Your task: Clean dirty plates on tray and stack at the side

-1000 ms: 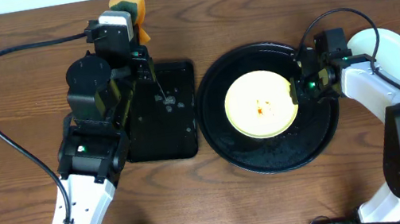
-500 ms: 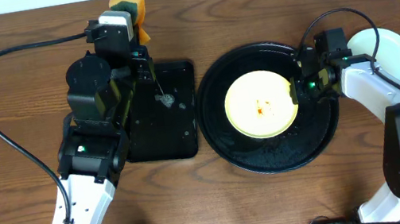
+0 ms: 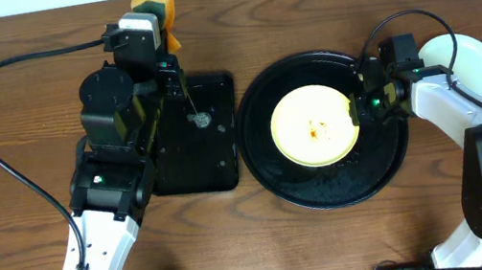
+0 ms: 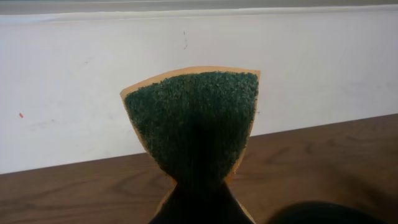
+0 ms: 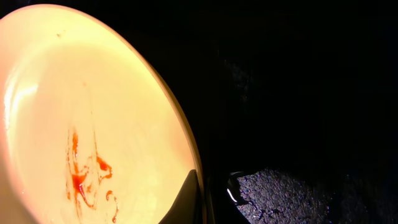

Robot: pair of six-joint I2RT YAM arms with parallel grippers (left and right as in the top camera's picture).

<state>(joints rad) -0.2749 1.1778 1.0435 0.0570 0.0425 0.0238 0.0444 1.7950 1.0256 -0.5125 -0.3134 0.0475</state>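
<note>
Yellow plate [image 3: 314, 126] rim, pinched in closed right gripper [image 3: 358, 109]

**Even light overhead, hard contrast at the wrists**

From above, soft room light falls evenly and shadows are faint. The yellow plate [image 3: 314, 126] glows, nearly overexposed, against the glossy black tray [image 3: 265, 165]. The left wrist view is bright and sharp, with the sponge [image 4: 193, 118] shadowed down its middle. The right wrist view is mostly black.

The pale yellow round plate [image 3: 305, 110] bore thin red-orange smears; the glossy round tray [image 3: 267, 174] was black. The orange foam sponge [image 4: 193, 118] had a dark green scouring face.
</note>
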